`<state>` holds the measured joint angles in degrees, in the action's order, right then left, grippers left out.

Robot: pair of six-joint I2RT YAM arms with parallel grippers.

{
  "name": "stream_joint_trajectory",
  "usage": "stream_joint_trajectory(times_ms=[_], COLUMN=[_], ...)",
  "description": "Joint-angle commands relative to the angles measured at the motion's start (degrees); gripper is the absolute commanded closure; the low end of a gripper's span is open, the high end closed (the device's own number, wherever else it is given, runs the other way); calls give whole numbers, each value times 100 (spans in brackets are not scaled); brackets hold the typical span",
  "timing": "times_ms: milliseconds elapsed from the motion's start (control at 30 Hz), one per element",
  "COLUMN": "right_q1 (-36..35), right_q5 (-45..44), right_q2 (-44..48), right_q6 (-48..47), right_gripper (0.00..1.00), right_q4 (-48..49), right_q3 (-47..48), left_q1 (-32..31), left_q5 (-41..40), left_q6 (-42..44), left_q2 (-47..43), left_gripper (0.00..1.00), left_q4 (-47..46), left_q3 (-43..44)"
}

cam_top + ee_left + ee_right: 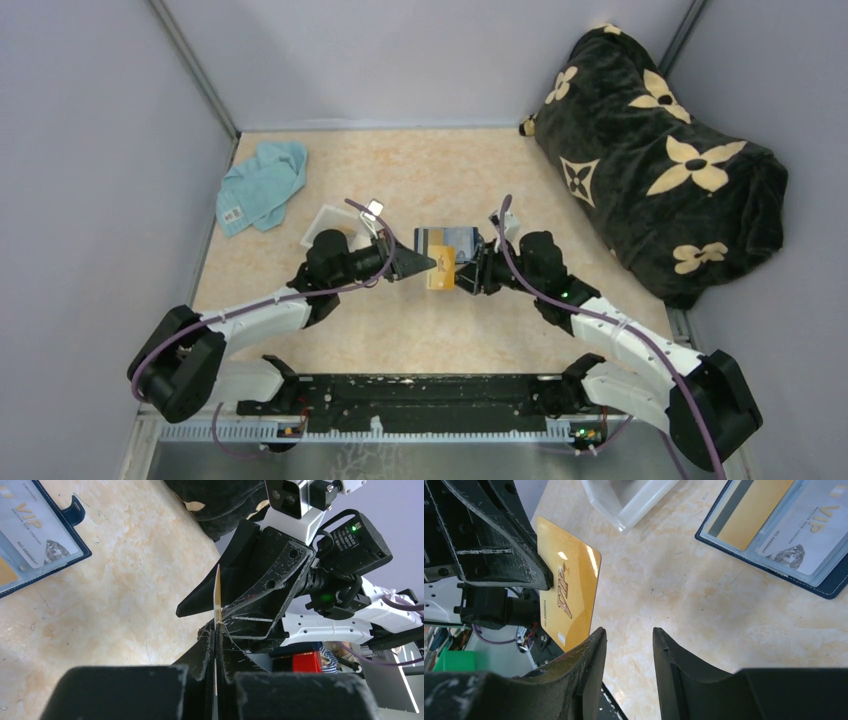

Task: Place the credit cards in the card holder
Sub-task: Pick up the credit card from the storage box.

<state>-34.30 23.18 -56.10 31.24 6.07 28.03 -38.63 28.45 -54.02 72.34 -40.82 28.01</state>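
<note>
In the left wrist view the gold card (218,595) is seen only edge-on, as a thin line. The card holder (831,582) is cut off at the frame edge in both wrist views. It lies open on the counter (400,170), with a grey card (809,535) and an orange one (751,510) tucked in its slots. The left jaws are clamped shut on the gold card, which is held flat above the counter. The right jaws stand partly apart, empty, facing the card's free edge. Both arms are stretched inward, meeting just before the holder.
</note>
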Motion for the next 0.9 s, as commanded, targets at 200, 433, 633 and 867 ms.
stream_joint_trajectory(times_ms=[200,433,633,867], right_q1=[25,29,25,36], right_q5=[-520,-582,-411,-140], right_q2=[399,487,453,300], right_q6=[-15,62,211,461], right_gripper=[60,60,60,60], right_q4=[216,302,506,879], right_q3=[-59,-78,-66,-55], left_q1=[61,99,126,187], left_q5=[-252,-209,-151,46], left_q6=[9,1,-15,-144], left_q2=[-74,-8,92,254], left_gripper=[100,100,100,100], left_q4=[-234,-280,-383,-664], left_q3=[-77,-109,-129,-158])
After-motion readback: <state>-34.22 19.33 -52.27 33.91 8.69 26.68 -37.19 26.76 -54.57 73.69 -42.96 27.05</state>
